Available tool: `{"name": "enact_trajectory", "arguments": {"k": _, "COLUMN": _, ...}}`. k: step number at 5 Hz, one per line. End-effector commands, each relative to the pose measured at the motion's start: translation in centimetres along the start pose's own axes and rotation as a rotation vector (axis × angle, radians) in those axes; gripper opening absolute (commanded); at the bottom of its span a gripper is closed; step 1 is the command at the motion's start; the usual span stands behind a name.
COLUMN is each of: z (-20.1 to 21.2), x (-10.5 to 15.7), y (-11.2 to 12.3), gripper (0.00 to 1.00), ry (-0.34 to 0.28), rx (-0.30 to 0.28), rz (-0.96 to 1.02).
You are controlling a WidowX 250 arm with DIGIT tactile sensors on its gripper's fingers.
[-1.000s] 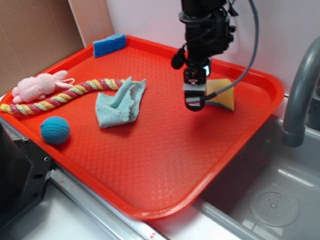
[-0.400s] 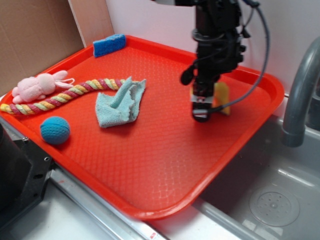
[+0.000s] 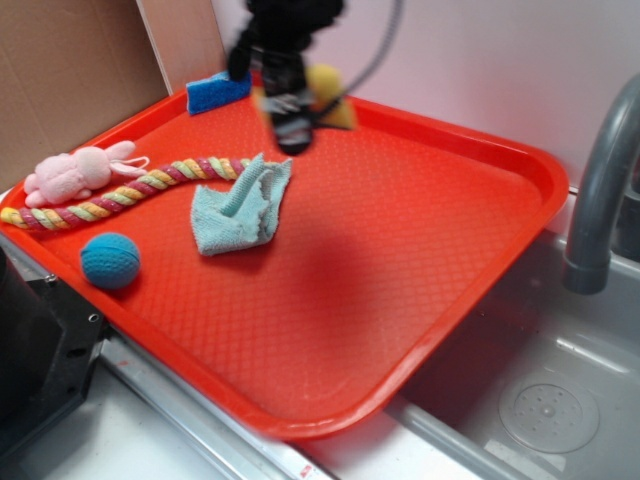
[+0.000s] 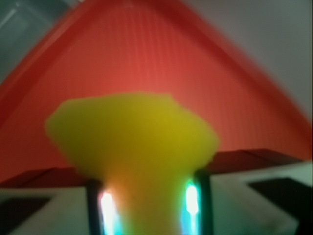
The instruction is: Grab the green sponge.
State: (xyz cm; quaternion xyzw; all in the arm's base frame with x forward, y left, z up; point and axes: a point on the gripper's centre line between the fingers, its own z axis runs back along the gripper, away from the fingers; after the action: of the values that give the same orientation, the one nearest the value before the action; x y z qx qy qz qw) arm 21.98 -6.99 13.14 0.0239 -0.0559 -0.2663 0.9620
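Black robot claw (image 3: 292, 118) squeezed tight on the soft yellow foam sponge (image 4: 134, 142), lifted up over the far side of the big red plastic tray (image 3: 420, 300). Sponge pinched between the two pads, puffing out past the tips, so probably held firm. Blue block sponge (image 3: 218, 90) just left of the claw. Pale teal cloth (image 3: 240, 205) below, closer to the camera. Grab looks done.

The arm hangs above the tray's (image 3: 520, 165) far edge, blurred — its gripper (image 3: 290, 115) points down, jaws pinched on the sponge (image 4: 134, 142), raised off the surface.
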Motion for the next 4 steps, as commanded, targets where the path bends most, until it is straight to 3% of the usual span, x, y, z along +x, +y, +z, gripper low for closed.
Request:
{"name": "enact_trajectory", "arguments": {"k": 1, "z": 4.0, "x": -1.4, "y": -2.9, "gripper": 0.0, "ry": 0.118, "rx": -0.224, "rz": 0.524}}
{"name": "enact_trajectory", "arguments": {"k": 2, "z": 4.2, "x": -1.0, "y": -4.8, "gripper": 0.0, "ry": 0.152, "rx": -0.174, "rz": 0.677}}
{"name": "enact_trajectory", "arguments": {"k": 3, "z": 3.8, "x": -1.2, "y": -5.6, "gripper": 0.0, "ry": 0.218, "rx": -0.069, "rz": 0.834}}
{"name": "enact_trajectory", "arguments": {"k": 4, "z": 3.4, "x": -0.8, "y": -4.7, "gripper": 0.0, "ry": 0.185, "rx": -0.016, "rz": 0.843}}
